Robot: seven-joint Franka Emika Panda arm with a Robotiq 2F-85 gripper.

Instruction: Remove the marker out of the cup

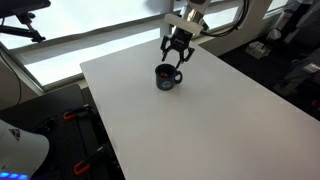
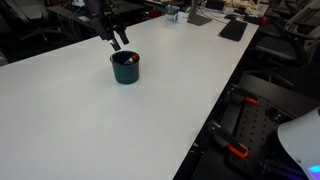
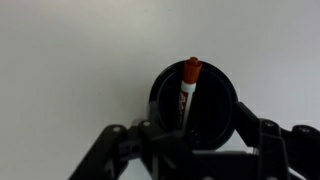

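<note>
Approach seems in hand: the pincer (image 1: 177,58) hangs, jaws apart and empty, just above the cup (image 3: 216,108) on the surface (image 1: 230,115), the marker (image 3: 189,85) standing inside it, orange end up; next it likely must descend and close on that end.

In the wrist view the marker's (image 3: 188,88) lower end is sunk out of sight inside the cup (image 3: 215,95). The cup's near rim is hidden behind the end effector (image 3: 190,132), which is itself cut off by the bottom edge. In an exterior view the cup (image 1: 167,77) is small, yet the marker's orange end shows inside it. In both exterior views the arm (image 1: 185,15) (image 2: 98,12) is cropped by the top edge, and the counter (image 2: 120,120) runs out of frame.
</note>
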